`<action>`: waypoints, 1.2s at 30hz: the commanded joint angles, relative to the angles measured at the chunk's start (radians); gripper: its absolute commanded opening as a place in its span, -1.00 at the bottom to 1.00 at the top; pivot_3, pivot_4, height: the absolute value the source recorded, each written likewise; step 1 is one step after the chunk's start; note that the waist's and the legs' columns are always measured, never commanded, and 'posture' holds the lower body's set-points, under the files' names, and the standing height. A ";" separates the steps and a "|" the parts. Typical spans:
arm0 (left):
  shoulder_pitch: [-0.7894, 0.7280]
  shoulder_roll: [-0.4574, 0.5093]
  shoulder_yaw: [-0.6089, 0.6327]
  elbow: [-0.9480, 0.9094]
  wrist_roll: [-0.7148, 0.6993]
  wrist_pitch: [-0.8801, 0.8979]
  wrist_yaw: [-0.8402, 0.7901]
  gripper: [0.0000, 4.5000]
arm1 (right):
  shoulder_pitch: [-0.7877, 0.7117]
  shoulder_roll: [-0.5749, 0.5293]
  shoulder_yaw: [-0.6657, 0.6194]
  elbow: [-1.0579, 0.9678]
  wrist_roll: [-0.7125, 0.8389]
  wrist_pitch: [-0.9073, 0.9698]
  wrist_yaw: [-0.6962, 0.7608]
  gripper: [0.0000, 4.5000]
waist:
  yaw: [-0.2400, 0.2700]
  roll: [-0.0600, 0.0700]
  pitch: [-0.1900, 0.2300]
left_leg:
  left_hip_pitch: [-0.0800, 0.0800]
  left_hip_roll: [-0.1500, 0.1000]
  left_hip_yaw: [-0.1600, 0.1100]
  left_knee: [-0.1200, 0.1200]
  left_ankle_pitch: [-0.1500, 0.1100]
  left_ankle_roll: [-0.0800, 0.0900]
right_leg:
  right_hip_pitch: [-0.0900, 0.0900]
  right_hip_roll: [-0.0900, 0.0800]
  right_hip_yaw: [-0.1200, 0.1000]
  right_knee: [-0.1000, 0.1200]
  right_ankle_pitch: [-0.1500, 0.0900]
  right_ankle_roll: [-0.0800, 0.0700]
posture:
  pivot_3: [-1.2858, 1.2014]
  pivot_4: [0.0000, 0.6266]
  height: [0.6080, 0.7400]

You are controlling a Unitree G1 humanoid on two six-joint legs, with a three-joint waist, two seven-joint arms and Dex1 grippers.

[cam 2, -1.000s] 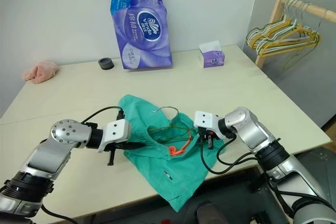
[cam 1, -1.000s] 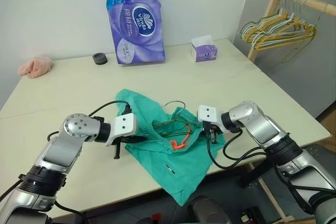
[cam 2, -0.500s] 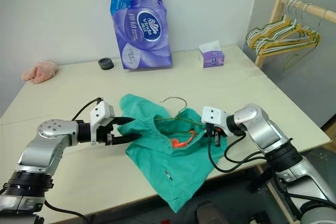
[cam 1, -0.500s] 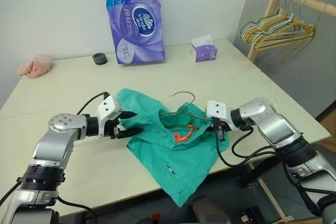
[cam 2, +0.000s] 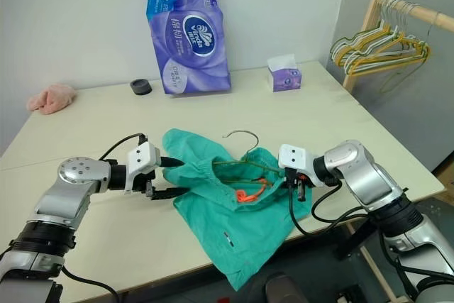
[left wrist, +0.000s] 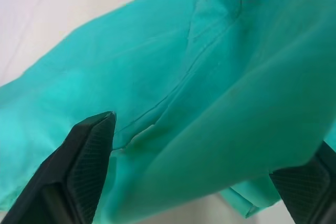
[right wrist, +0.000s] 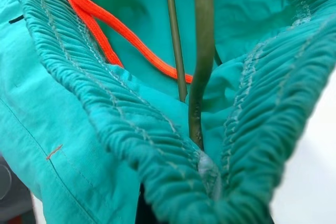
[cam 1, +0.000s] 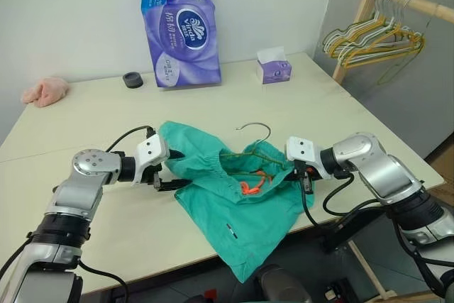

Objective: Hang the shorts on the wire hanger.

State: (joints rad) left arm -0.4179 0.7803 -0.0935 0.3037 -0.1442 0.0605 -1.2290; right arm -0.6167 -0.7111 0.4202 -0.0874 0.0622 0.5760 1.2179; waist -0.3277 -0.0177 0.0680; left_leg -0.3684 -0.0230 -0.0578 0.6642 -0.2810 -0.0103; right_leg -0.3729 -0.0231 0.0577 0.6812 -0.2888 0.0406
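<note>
- The shorts (cam 1: pixel 234 196) lie on the table (cam 1: pixel 355 122) near its front edge, the lower part draped over that edge; waistband end toward 1 o'clock, gaping, orange drawstring (cam 1: pixel 253 184) visible inside.
- The wire hanger (cam 1: pixel 250 148) sits inside the waistband, its hook rising clear of the cloth toward 12 o'clock. Judgement: hanger is threaded into the waist so the band can be stretched over both shoulders.
- Right gripper (cam 1: pixel 301 173), at 3 o'clock of the shorts: clenched on the gathered waistband; the right wrist view shows the hanger wire running into the same pinch, so cloth and wire appear held together. Judgement: it anchors that end.
- Left gripper (cam 2: pixel 170 177), at 9 o'clock of the shorts: fingers (left wrist: pixel 79 174) spread wide, teal cloth lying between them, nothing gripped; whether the pads touch the cloth I cannot tell.
- Judgement: left side is placed to take the plain cloth short of the waistband and pull it over the hanger's free corner.
</note>
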 commanded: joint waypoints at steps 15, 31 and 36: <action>-0.095 -0.053 0.039 0.126 0.045 -0.135 0.157 -0.99 | 0.072 -0.095 -0.092 -0.117 0.100 0.140 0.010 -1.00 | -0.010 0.000 0.000 | -0.002 0.000 -0.002 0.000 0.000 0.000 | 0.000 0.000 -0.002 0.000 0.000 0.000 | -0.26 -0.94 1.00; -0.026 -0.078 0.040 0.023 0.008 -0.086 0.167 -0.70 | 0.074 -0.063 -0.105 -0.127 0.149 0.201 -0.055 -1.00 | -0.012 0.000 0.000 | -0.003 0.000 -0.004 0.001 0.000 0.000 | -0.001 -0.001 -0.004 0.000 0.000 0.000 | -0.25 -0.94 1.00; 0.007 -0.069 0.055 0.040 0.053 -0.168 0.237 -0.01 | 0.077 -0.057 -0.115 -0.128 0.167 0.219 -0.071 -1.00 | -0.015 0.000 0.000 | -0.005 0.000 -0.008 0.001 0.000 0.000 | -0.001 -0.001 -0.009 -0.001 0.000 0.000 | -0.25 -0.94 1.00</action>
State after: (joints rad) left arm -0.3979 0.7038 -0.0753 0.3544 -0.1029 -0.0656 -1.0254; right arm -0.5234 -0.7741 0.3422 -0.1929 0.2117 0.7949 1.1526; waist -0.3428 -0.0176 0.0676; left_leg -0.3747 -0.0231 -0.0668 0.6663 -0.2810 -0.0102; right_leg -0.3740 -0.0241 0.0479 0.6805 -0.2888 0.0407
